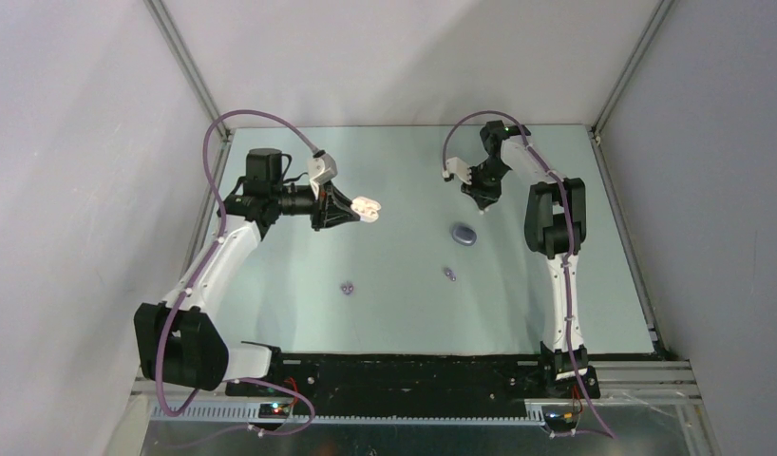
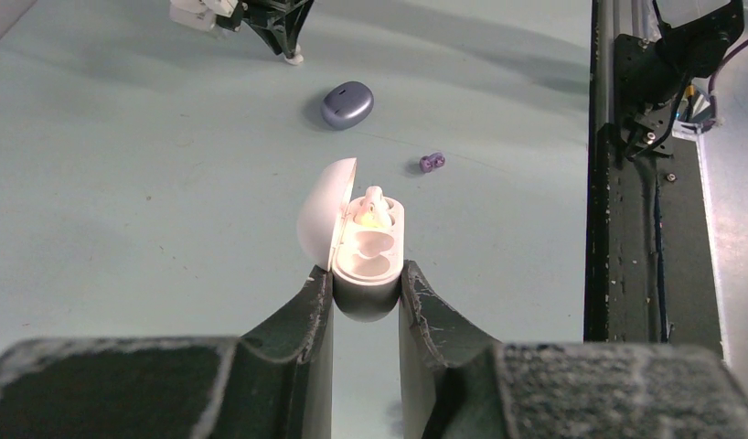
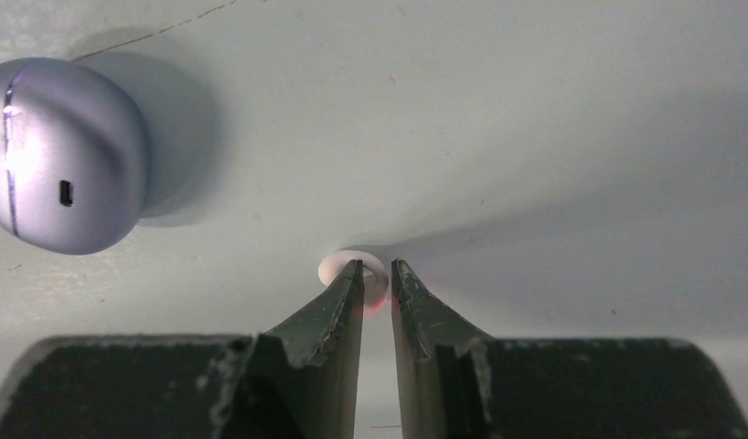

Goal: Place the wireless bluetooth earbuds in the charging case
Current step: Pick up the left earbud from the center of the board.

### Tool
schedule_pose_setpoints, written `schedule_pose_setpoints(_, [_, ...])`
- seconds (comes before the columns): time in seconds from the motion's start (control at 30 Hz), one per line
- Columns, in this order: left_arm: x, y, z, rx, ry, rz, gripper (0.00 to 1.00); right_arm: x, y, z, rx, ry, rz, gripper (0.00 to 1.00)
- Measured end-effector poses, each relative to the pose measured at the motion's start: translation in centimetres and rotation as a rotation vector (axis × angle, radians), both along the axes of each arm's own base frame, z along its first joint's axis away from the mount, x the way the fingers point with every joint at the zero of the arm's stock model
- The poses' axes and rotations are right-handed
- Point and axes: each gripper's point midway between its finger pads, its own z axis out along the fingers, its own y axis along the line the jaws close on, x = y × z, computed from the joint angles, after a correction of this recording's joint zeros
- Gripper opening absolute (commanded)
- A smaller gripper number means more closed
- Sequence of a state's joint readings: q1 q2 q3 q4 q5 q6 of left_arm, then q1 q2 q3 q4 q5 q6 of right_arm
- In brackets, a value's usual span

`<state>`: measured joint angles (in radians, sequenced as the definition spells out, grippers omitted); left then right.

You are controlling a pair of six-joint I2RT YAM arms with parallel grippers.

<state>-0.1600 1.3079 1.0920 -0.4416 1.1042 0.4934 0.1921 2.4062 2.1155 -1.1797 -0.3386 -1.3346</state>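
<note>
My left gripper [image 1: 354, 211] is shut on the base of a white charging case [image 2: 370, 251] and holds it above the table, lid open to the left. One white earbud [image 2: 373, 206] sits in the case's far slot; the near slot is empty. My right gripper [image 3: 377, 267] points down at the table, its jaws closed narrowly on a second white earbud [image 3: 338, 266] that lies on the surface. A closed purple case [image 1: 464, 234] lies just beside it. Two purple earbuds [image 1: 347, 287] [image 1: 449, 274] lie loose on the table nearer the arm bases.
The purple case also shows in the right wrist view [image 3: 64, 155], left of the fingers, and in the left wrist view [image 2: 347, 103]. One purple earbud [image 2: 431, 163] lies just beyond the held white case. Grey walls enclose the green table [image 1: 299, 313].
</note>
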Motion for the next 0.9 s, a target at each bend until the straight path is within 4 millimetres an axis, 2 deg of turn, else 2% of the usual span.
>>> schedule_pose_setpoints(0.27, [0.1, 0.0, 0.1, -0.004, -0.005, 0.002, 0.00, -1.2, -0.3, -0.1, -0.003, 0.048, -0.011, 0.08])
schedule_pose_setpoints(0.4, [0.1, 0.0, 0.2, -0.005, 0.001, 0.004, 0.00, -2.5, -0.5, -0.2, -0.005, 0.101, -0.012, 0.00])
schedule_pose_setpoints(0.7, [0.2, -0.1, 0.3, -0.010, -0.003, 0.006, 0.00, -5.0, -0.7, 0.2, 0.025, 0.200, -0.058, 0.00])
schedule_pose_setpoints(0.9, [0.4, -0.1, 0.4, -0.012, -0.015, 0.007, 0.00, -6.4, -0.7, 1.6, 0.067, 0.214, -0.103, 0.00])
